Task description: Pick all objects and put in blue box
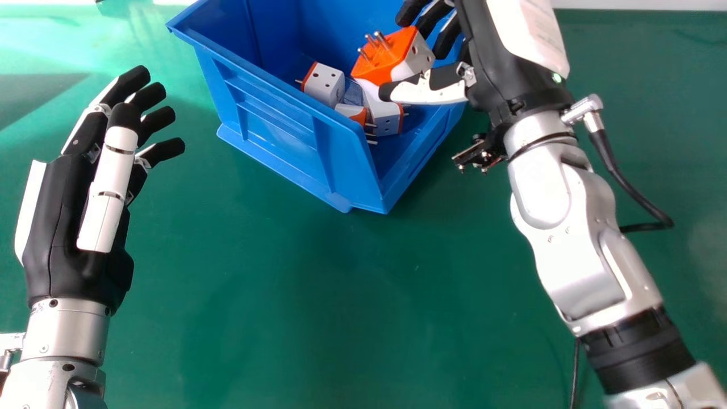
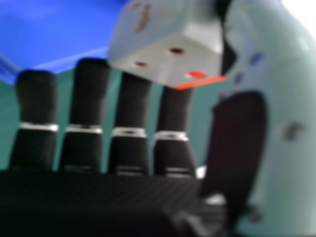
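Head view: a blue, open-topped plastic box (image 1: 267,128) stands on the green bench (image 1: 284,295).
Large adapter: a blocky white plastic plug adapter with an orange pin face (image 1: 386,57), pins tilted up, held over the box.
Right hand (image 1: 488,57): fingers (image 2: 131,106) nearly straight, thumb opposite, the large adapter pinched between them near the tips.
In the box: several white-and-orange plastic plug adapters (image 1: 325,84), close together, some pins sideways.
Left hand (image 1: 57,210): beside the box, fingers loosely extended, nothing held.
Right hand view: part of the box beyond the fingertips.
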You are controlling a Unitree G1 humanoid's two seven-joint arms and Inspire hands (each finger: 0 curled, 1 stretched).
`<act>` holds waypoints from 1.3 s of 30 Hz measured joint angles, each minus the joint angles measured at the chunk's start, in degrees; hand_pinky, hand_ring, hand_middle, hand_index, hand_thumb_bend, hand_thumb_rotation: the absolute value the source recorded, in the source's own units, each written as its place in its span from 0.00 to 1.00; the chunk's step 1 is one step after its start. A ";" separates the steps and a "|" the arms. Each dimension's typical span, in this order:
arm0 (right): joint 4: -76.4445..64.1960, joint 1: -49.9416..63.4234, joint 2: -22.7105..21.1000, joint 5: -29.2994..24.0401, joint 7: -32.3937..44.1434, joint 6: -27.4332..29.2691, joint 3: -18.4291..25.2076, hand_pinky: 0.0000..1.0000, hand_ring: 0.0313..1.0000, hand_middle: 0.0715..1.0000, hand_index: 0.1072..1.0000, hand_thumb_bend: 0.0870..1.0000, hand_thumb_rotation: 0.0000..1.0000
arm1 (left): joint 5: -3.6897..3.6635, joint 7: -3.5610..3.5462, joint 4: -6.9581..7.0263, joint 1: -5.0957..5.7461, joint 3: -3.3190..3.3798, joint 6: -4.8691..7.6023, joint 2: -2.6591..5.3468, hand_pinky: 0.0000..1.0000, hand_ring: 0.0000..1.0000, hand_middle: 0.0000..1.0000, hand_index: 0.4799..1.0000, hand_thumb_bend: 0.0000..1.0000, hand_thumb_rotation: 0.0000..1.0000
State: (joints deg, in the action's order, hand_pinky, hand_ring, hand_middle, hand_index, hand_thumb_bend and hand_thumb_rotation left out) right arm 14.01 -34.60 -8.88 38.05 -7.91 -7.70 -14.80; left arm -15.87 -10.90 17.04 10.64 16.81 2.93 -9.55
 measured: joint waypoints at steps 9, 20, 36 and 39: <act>10.62 -4.67 1.46 -0.24 -2.50 1.73 -1.29 0.30 0.41 0.49 0.46 0.44 0.00 | 0.01 -0.05 -0.76 -0.09 0.31 0.24 0.00 0.79 0.85 0.87 0.71 0.46 0.75; 20.06 -9.55 2.16 -0.16 -3.03 1.56 -3.03 0.31 0.42 0.50 0.44 0.44 0.00 | 0.14 0.02 -1.35 -0.02 0.38 1.08 0.00 0.81 0.86 0.87 0.70 0.48 0.76; 28.43 -12.71 2.77 -1.22 -3.35 2.23 -4.38 0.31 0.42 0.51 0.44 0.44 0.00 | 0.07 -0.43 -3.17 -0.07 0.48 2.70 -0.07 0.84 0.87 0.88 0.71 0.50 0.76; 28.76 -12.95 2.63 -1.37 -2.99 2.20 -4.65 0.31 0.42 0.52 0.44 0.44 0.00 | 0.09 -0.42 -3.32 -0.07 0.47 2.74 -0.09 0.85 0.87 0.88 0.72 0.51 0.77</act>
State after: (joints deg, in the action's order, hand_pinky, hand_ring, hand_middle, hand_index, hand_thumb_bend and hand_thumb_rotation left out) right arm 42.77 -47.56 -6.24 36.68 -10.90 -5.51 -19.46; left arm -15.78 -11.32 13.72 10.57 17.28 5.67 -9.63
